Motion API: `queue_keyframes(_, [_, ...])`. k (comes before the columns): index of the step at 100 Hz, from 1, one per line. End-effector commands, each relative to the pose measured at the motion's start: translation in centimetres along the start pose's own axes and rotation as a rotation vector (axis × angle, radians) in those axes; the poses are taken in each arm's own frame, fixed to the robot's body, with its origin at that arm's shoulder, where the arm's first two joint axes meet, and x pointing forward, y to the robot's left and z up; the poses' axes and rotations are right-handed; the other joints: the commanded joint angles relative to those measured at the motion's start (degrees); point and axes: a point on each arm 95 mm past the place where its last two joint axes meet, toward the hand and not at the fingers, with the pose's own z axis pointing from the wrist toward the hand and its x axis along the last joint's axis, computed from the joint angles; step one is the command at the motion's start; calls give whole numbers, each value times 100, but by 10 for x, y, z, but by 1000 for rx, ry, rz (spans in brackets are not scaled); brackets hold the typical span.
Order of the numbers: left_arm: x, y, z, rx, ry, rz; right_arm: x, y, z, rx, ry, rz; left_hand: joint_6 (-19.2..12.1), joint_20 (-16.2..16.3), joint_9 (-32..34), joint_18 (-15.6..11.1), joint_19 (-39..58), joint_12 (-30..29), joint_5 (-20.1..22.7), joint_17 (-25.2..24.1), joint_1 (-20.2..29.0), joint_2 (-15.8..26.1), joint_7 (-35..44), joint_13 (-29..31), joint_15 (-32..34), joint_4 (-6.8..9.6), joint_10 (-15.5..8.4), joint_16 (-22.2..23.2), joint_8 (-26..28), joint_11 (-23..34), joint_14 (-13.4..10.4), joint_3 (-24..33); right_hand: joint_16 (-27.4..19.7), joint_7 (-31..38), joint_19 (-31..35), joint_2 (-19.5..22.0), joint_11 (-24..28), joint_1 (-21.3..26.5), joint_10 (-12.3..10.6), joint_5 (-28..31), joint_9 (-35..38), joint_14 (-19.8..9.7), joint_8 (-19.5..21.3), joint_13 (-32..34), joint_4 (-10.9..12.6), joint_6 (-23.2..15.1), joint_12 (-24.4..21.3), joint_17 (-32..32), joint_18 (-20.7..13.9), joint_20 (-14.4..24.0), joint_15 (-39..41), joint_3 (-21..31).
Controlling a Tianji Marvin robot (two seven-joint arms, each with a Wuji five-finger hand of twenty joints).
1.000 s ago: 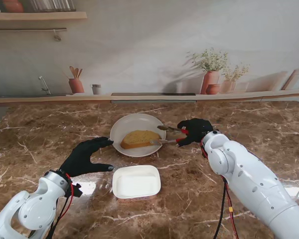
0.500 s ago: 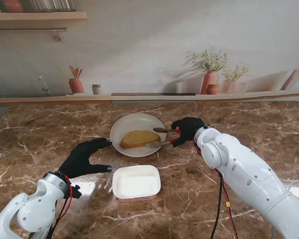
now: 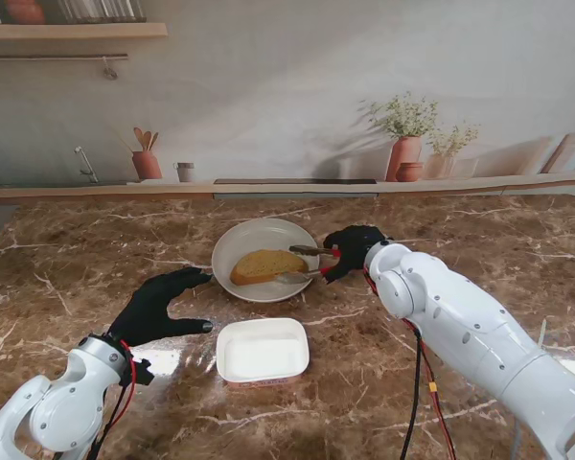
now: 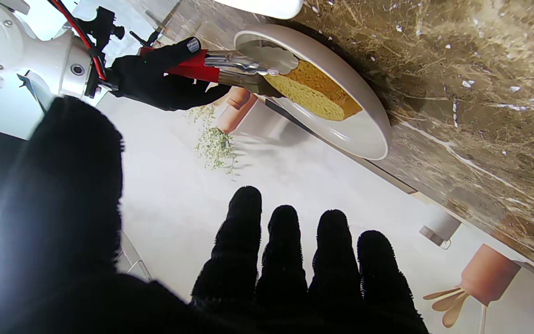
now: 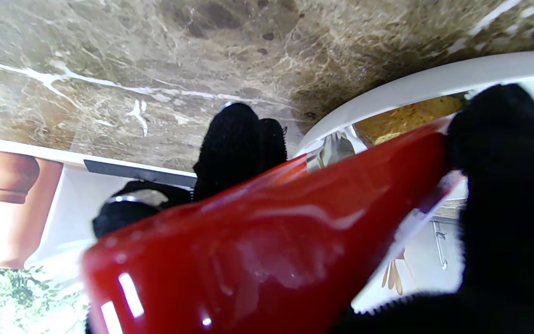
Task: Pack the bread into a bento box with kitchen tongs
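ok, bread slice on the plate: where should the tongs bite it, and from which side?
Bite the right end of the bread, coming in from the right, where the tongs in the right hand already straddle it. It lies flat and long across the plate, so that near short end fits between the tips.

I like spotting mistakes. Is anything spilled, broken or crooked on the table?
Nothing stands out. The bread lies whole on the white plate, the bento box sits flat nearer to me, and the right hand holds the tongs at the bread. No crumbs or spills show.
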Motion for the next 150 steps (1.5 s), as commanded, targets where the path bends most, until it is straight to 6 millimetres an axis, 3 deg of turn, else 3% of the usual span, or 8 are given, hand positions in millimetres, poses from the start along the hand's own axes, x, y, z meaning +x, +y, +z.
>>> queue_keyframes(1, [-1,3,-2,-2,-6,-5,0,-5,2,15,5,-8,-36,-106,-68,-328,-227,-24,-16,10,-131,122,39,-130,-64,106,-78,-64,35,-12,-245,166,94,209,692,34,148,150,-87,293,302,-76,88,391,245,-258,-20,444,-519,156,309,183])
queue_keyframes(9, [-1,3,-3,-2,-7,-6,0,-8,3,7,14,-17,-40,-111,-63,-327,-238,-25,-10,7,-134,142,47,-135,-67,110,-77,-66,39,-12,-236,169,56,245,827,333,144,229,-95,562,624,-56,83,622,221,-480,-18,657,-470,60,441,338])
queue_keyframes(21, [-1,3,-4,-4,-9,-7,0,-10,4,7,16,-12,-39,-123,-67,-335,-264,-27,-8,4,-119,131,62,-141,-70,116,-74,-67,47,-16,-242,176,-15,309,972,399,83,-186,-103,778,829,-21,55,722,-72,-718,24,727,-428,-68,533,1837])
queue_keyframes(41, [-2,3,-4,-7,-10,-4,2,-10,7,-7,16,-16,-66,-143,-74,-350,-307,-24,-4,14,-133,140,89,-144,-69,114,-75,-66,62,-13,-254,178,59,560,1299,222,136,-92,-224,1316,1211,-53,106,855,-200,-1095,85,913,-414,44,747,2335])
queue_keyframes(47, [-2,2,-4,-6,-11,-7,3,-9,9,-20,16,-26,-57,-149,-67,-352,-320,-22,-6,12,-130,135,94,-146,-67,114,-74,-65,65,-8,-252,179,98,1198,1391,106,137,140,-271,1399,1424,-81,-606,953,-747,-1275,151,1017,-381,143,837,2388])
queue_keyframes(54, [-2,2,-5,-4,-13,-6,4,-8,10,-30,18,-32,-62,-154,-65,-351,-331,-21,-6,16,-135,147,98,-144,-65,114,-71,-63,68,-6,-247,177,181,2190,1472,140,165,311,-282,1411,1663,-47,-1338,1016,-973,-1396,248,1122,-293,196,965,2639])
queue_keyframes(70, [-3,2,-6,-5,-14,-7,5,-9,12,-25,43,-48,-64,-157,-62,-349,-342,-19,-5,20,-139,157,105,-143,-61,115,-69,-60,72,-2,-245,179,355,2906,1595,568,126,756,-194,1361,1846,18,-1710,1015,-979,-1427,432,1238,-159,260,1215,2476])
queue_keyframes(150, [-4,0,-5,1,-16,-2,-11,-14,-20,-182,55,139,-51,-216,-95,-362,-476,-33,-49,24,-145,216,101,-172,-88,131,-67,-69,72,-29,-246,167,685,3145,1825,75,-28,881,24,1608,2324,296,-1716,989,-1015,-1197,65,1264,334,608,1670,3057])
